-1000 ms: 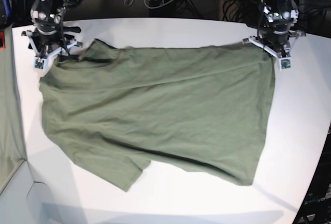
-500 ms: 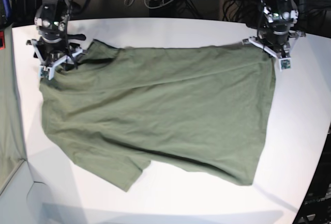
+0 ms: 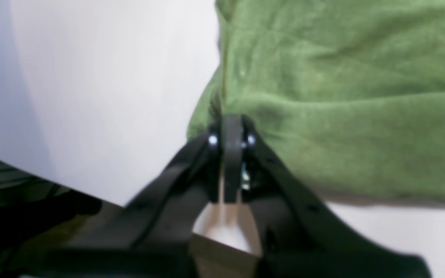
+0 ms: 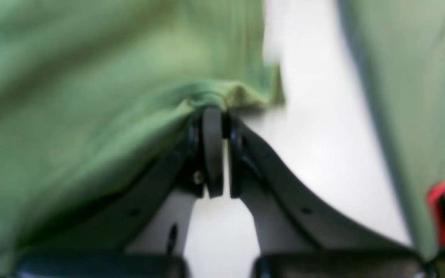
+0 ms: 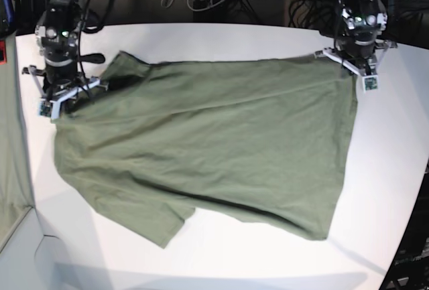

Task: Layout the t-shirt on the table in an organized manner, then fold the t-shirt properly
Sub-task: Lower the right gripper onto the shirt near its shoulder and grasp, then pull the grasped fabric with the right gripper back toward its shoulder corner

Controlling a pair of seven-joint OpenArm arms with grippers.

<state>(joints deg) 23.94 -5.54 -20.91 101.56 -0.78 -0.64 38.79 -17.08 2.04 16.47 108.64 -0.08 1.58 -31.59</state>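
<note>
Spread across the middle of the table, base view, the t-shirt mostly flat, left wrist view, left gripper pinched on its edge, right wrist view, right gripper clamped on a bunched bit of its hem

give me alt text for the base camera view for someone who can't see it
An olive green t-shirt lies spread, lightly wrinkled, across a white table, seen from above. The right claw, at the picture's left, and the left claw, at its right, each pinch a far corner of the shirt.
</note>
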